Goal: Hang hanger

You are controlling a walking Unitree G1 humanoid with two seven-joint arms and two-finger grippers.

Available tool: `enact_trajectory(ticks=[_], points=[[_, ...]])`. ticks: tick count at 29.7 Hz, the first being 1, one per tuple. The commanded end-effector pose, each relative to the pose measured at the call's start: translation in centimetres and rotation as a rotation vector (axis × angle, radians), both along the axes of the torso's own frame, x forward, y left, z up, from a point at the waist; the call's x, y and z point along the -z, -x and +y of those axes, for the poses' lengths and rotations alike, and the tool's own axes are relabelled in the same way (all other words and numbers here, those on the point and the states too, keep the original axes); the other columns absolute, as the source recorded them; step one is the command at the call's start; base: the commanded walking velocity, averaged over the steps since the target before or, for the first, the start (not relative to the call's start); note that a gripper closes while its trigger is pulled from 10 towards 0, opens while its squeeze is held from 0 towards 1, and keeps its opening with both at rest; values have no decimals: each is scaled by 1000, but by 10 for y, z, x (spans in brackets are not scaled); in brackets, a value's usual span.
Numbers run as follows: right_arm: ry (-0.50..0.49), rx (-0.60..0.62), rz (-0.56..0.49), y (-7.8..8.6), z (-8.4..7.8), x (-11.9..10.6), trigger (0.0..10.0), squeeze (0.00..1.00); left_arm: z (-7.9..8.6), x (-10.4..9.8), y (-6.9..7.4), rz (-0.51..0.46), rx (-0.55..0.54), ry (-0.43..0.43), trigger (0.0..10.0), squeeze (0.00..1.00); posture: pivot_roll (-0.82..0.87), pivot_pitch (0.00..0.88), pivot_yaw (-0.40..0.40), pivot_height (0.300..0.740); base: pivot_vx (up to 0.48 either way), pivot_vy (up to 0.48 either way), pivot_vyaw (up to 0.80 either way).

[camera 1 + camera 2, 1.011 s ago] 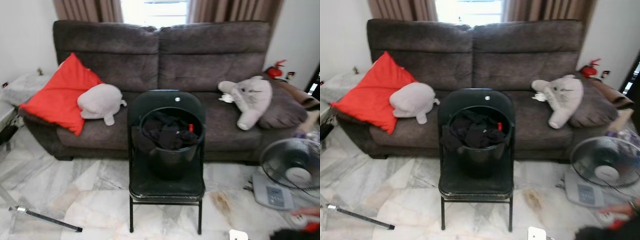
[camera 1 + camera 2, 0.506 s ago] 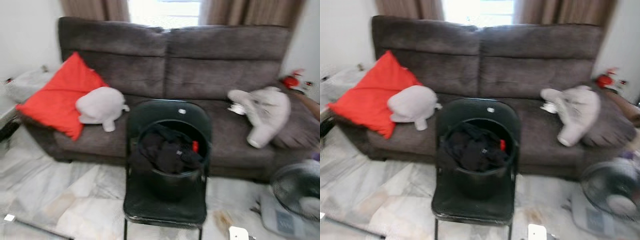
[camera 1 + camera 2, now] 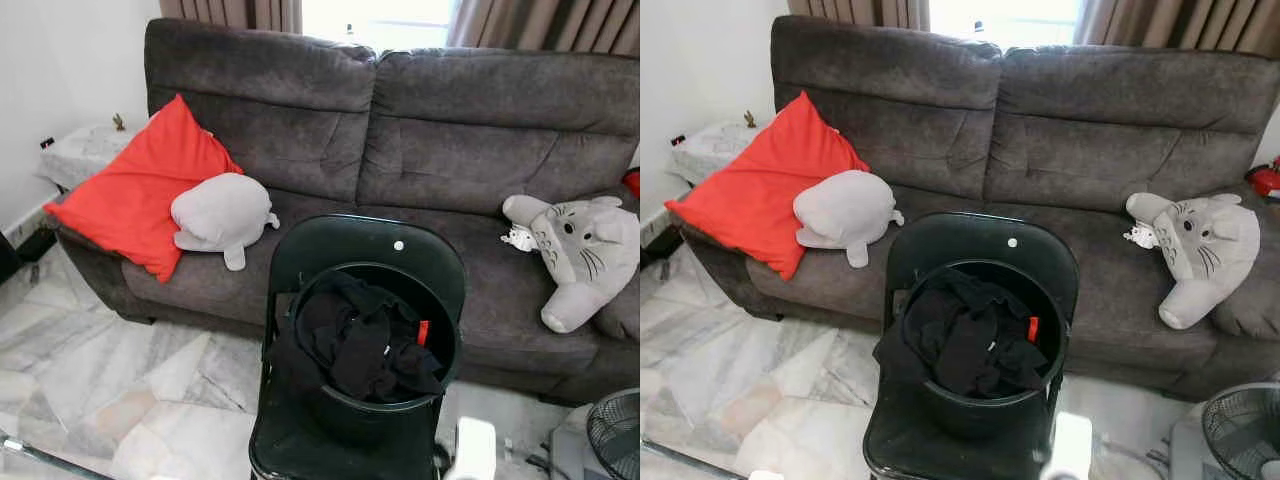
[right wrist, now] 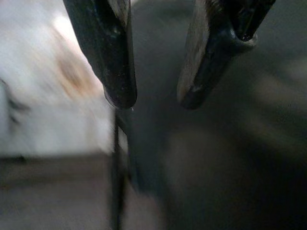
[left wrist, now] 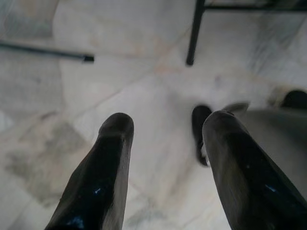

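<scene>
Both tools empty, bucket of clothes ahead on the folding chair

The left tool (image 5: 163,143) hangs wide apart above the marble floor (image 5: 120,86); the right tool (image 4: 153,91) stands narrowly parted beside a dark blurred shape. Ahead, a black bucket (image 3: 372,400) of dark clothes (image 3: 360,340) sits on a black folding chair (image 3: 400,250) before the grey sofa (image 3: 450,130). A red piece (image 3: 423,332), perhaps the hanger, shows at the rim. Risk: clothes tangled around it could drag out or tip the bucket.

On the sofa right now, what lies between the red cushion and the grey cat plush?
A pale grey round plush lies beside the red cushion; then bare sofa seat up to the grey cat plush, in both eye views.
</scene>
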State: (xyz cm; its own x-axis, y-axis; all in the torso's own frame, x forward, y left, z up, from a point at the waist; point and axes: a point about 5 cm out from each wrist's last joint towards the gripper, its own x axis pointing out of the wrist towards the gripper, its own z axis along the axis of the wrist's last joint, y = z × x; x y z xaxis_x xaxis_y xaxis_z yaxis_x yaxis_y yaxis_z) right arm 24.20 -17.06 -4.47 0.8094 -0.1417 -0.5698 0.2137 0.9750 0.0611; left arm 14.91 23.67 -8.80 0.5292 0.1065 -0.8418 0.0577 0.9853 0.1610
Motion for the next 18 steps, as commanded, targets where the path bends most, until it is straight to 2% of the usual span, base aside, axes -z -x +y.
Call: enact_trajectory(ticks=[1,4,5,6,8,10,11,13,15,16,18], points=[[8,40,-67,-2,-4,-5,10000,0,-1,3,6,36,17,-7,10000,0,97,0,2,740,0,0,0],[-2,74,-186,-6,-6,-18,10000,0,-2,3,5,41,21,-7,10000,0,83,0,-6,740,0,0,0],[-2,74,-186,-6,-6,-18,10000,0,-2,3,5,41,21,-7,10000,0,83,0,-6,740,0,0,0],[-2,68,-258,-7,-6,-28,10000,0,-3,4,5,44,24,-7,10000,0,74,0,-8,740,0,0,0],[10,64,-317,-1,-10,-40,10000,0,-3,5,9,54,27,-8,10000,0,67,0,-12,740,0,0,0],[18,89,-324,12,-18,-46,10000,0,-3,5,11,59,26,-8,10000,0,68,0,-16,740,0,0,0],[63,94,-375,16,-23,-58,10000,0,-4,5,10,59,28,-10,10000,0,69,0,-16,740,0,0,0],[119,114,-459,15,-28,-78,10000,0,-11,5,4,53,34,-8,10000,0,66,0,-14,740,0,0,0],[151,149,-562,-1,-34,-113,10000,0,-18,2,-9,41,44,-5,10000,0,57,0,-8,740,0,0,0],[156,139,-570,-4,-33,-117,10000,0,-17,2,-10,41,45,-6,10000,0,57,0,-9,740,0,0,0],[163,74,-613,-24,-26,-134,10000,0,-19,1,-14,38,49,-6,10000,0,64,0,-11,740,0,0,0]])
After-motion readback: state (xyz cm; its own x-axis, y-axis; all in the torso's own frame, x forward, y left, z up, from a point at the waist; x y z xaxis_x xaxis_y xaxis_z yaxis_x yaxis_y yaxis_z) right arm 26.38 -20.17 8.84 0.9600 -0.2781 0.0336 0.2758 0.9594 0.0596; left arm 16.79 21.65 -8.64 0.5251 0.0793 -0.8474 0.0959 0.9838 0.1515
